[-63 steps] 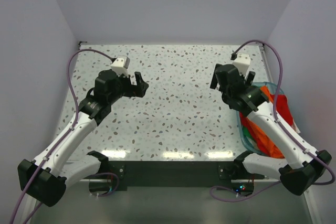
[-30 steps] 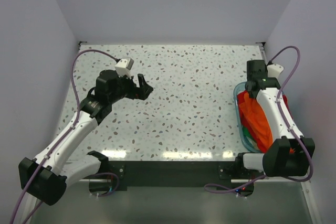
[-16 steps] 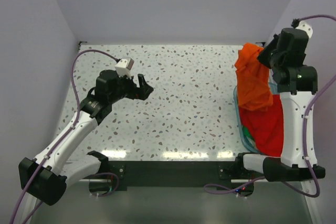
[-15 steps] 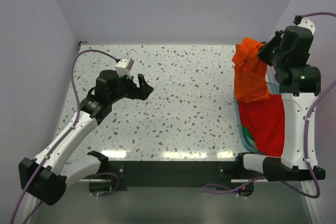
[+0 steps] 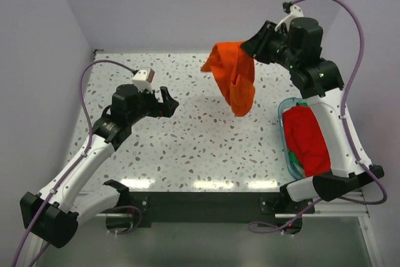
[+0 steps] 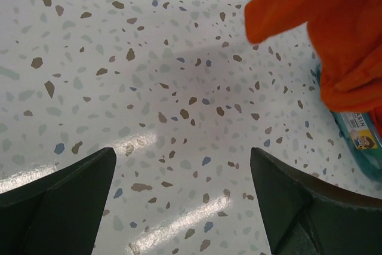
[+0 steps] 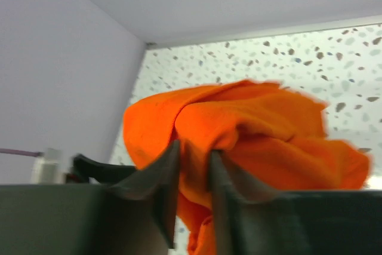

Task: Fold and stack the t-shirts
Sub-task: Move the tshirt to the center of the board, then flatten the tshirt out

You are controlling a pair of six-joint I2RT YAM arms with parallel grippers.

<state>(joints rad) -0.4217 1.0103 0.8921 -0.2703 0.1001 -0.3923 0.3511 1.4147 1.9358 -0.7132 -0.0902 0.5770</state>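
Top external view: right hand (image 5: pixel 249 49) clenched on orange t-shirt (image 5: pixel 234 76) aloft, left hand (image 5: pixel 170 100) spread wide.

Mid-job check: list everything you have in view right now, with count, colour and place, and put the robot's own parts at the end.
orange t-shirt: one, bright orange, hanging bunched in the air over the far right-centre of the table
red t-shirt: one, deep red, crumpled inside the bin
bin: one, clear with a teal rim, at the table's right edge
table: one, white with dark specks, under both arms
cables: two, purple, one looping along each arm
left gripper: one, black, open and holding nothing, over the left side of the table
right gripper: one, black, raised high at far right, shut on the orange t-shirt
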